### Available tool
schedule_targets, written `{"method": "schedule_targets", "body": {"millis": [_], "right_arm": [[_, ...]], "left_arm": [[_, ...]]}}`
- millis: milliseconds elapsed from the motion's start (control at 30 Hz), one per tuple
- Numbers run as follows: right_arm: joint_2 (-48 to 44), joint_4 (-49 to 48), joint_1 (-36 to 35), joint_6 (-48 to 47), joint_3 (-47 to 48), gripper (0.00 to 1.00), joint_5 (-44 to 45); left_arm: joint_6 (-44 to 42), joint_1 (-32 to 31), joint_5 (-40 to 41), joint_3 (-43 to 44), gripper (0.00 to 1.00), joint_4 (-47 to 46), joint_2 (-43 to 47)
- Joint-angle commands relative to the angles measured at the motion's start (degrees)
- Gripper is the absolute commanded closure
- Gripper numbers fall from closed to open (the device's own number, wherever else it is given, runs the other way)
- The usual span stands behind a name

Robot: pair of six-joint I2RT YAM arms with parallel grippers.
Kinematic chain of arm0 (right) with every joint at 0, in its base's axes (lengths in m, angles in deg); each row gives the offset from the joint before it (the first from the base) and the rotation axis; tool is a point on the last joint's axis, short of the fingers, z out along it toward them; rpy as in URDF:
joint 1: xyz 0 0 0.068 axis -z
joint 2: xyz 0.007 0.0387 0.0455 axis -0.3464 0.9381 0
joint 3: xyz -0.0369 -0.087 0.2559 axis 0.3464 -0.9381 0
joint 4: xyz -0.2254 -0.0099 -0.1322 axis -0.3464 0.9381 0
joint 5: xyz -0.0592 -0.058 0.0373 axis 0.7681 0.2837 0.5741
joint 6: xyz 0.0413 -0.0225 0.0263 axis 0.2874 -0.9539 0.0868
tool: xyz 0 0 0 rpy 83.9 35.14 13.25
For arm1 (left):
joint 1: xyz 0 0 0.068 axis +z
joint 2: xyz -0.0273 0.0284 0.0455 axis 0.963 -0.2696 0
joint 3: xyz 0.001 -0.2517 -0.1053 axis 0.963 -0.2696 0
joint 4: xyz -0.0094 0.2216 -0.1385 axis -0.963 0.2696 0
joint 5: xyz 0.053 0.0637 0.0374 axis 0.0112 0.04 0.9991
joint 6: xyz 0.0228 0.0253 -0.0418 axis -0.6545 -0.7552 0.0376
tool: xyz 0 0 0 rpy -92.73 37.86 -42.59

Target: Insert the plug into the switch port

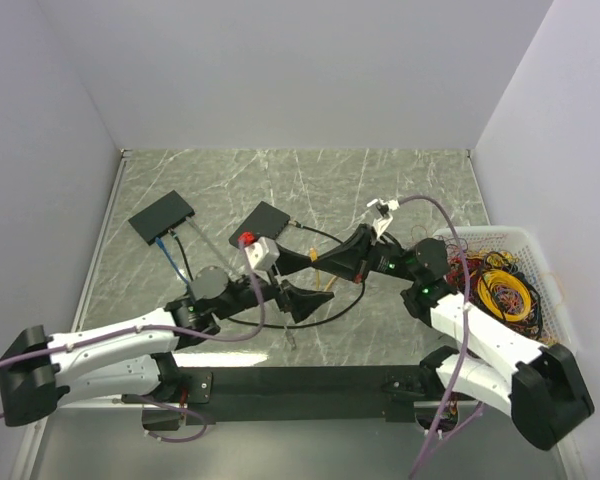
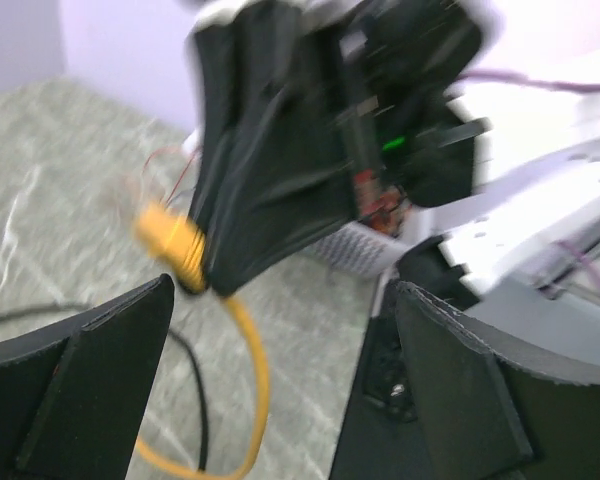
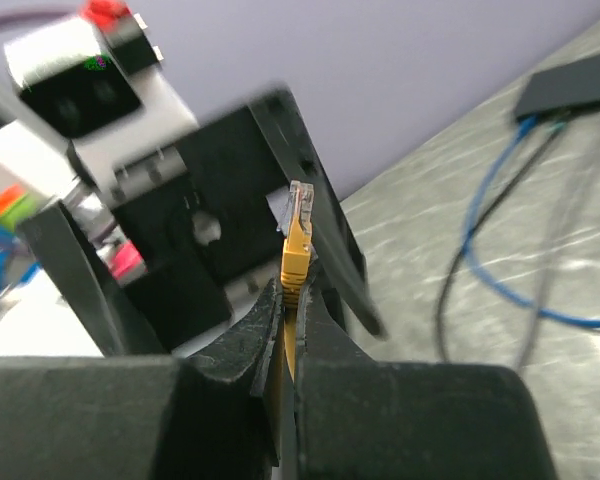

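Observation:
My right gripper (image 3: pixel 290 292) is shut on the yellow boot of the thin orange-yellow cable (image 3: pixel 296 258). The clear plug (image 3: pixel 301 200) sticks up just past the fingertips. In the top view this gripper (image 1: pixel 315 259) hovers over the table's middle, facing left. My left gripper (image 1: pixel 302 302) is open and empty, just in front of and below it. In the left wrist view the orange cable (image 2: pixel 176 243) hangs from the right gripper above my open fingers (image 2: pixel 90 375). The oblong dark-grey switch (image 1: pixel 162 216) lies at the far left, also in the right wrist view (image 3: pixel 570 88). Its ports are not visible.
A squarer flat black slab (image 1: pixel 265 222) lies right of the switch. A blue cable (image 1: pixel 168 254) and a black cable (image 1: pixel 185 258) run from the switch toward the left arm. A white basket (image 1: pixel 480 232) of coloured cables stands at the right wall.

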Motion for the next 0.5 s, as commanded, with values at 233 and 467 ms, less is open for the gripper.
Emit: {"method": "schedule_targets", "body": {"millis": [233,467], "right_arm": [[12.6,-49.8,2.9,32.4,4.4,1.0,-14.8],[15.4,-53.7,2.7,39.3,8.3,1.0,-14.6]], "left_arm": [[0.7,1.6,-12.3,-0.7,0.12,-1.0,10.3],[2.5,2.3,-16.8,-0.7,0.24,-2.1,9.2]]}}
